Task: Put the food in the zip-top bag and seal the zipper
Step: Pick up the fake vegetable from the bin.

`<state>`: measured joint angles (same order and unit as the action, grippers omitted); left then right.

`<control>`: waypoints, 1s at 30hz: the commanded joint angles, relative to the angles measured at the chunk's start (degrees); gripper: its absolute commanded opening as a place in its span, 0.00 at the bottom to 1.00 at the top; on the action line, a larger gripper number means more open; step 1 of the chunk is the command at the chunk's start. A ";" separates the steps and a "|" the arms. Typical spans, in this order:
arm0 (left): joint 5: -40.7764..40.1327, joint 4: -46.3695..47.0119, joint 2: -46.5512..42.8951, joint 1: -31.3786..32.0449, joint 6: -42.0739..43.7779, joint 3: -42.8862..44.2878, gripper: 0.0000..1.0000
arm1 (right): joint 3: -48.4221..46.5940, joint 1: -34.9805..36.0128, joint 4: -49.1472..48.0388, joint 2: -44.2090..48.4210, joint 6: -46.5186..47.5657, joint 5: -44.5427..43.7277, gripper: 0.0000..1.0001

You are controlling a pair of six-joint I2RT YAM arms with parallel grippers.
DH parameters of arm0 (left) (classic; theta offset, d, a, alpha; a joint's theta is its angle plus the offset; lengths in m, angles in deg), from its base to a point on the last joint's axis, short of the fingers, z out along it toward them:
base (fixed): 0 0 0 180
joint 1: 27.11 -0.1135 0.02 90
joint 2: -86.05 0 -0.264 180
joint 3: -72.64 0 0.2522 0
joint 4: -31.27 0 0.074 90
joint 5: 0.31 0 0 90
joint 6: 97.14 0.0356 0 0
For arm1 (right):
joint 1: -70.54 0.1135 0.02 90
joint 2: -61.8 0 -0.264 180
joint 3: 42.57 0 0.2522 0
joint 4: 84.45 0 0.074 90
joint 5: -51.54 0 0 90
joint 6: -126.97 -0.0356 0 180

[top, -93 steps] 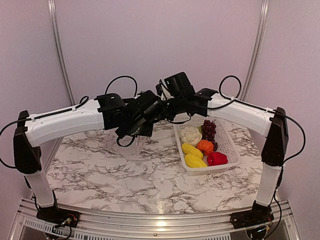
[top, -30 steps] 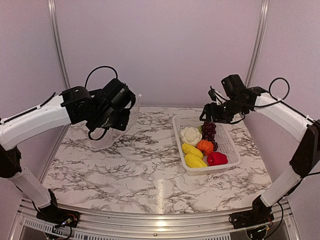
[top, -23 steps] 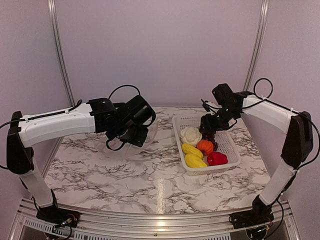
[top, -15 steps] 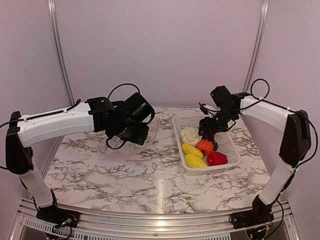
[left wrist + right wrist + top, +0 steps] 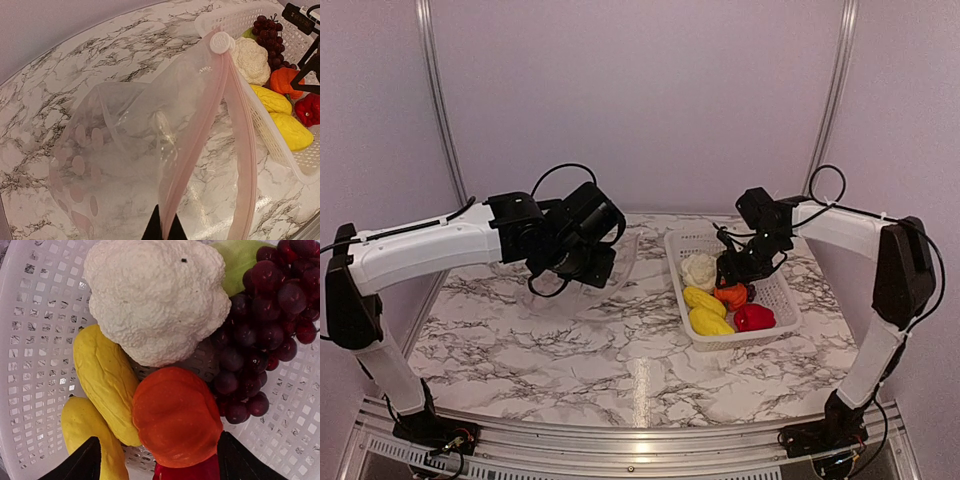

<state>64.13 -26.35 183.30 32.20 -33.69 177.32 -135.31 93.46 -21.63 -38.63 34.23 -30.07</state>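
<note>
Centre left, the left hand [image 5: 162, 231] pinches one lip of the bag [image 5: 120, 145], so its zipper [image 5: 195, 132] gapes toward the basket [image 5: 720, 342] for loading. At right, the right hand [image 5: 733, 273], spread wide, hangs over the orange piece [image 5: 177, 415] among the food [image 5: 708, 320] in the basket, seemingly to grasp it.

Your marble table [image 5: 550, 350] backs onto a plain lilac wall [image 5: 640, 90]; two metal rails [image 5: 440, 110] rise at its far corners, and glare [image 5: 640, 397], perhaps lamplight, marks its front edge.
</note>
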 commanded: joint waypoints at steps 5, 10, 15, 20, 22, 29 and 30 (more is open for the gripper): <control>-1.16 0.17 -2.25 -0.16 0.57 -2.12 0.00 | 1.59 0.19 0.56 -1.88 0.16 1.14 0.77; -1.33 0.16 -2.43 -0.16 0.79 -2.32 0.00 | 2.00 0.20 0.49 -2.90 -0.33 1.37 0.75; -1.35 0.15 -2.51 -0.16 0.88 -2.49 0.00 | 2.36 0.17 0.86 -3.35 -0.25 0.32 0.73; -1.25 0.17 -2.42 -0.16 0.79 -2.84 0.00 | 2.70 0.28 1.20 -3.66 -0.29 -0.54 0.71; -1.16 0.12 -2.49 -0.16 0.79 -2.85 0.00 | 2.78 0.29 1.15 -3.64 -0.54 -0.83 0.71; -1.07 0.25 -2.16 -0.16 0.83 -2.85 0.00 | 3.27 0.28 0.09 -2.52 -1.96 -2.05 0.52; -1.07 0.23 -2.22 -0.16 0.87 -2.85 0.00 | 3.20 0.29 0.01 -2.12 -2.18 -2.12 0.50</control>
<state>63.69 -26.04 182.62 32.20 -33.42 175.22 -132.21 93.46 -21.18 -41.53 33.50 -31.06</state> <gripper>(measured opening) 0.005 0.540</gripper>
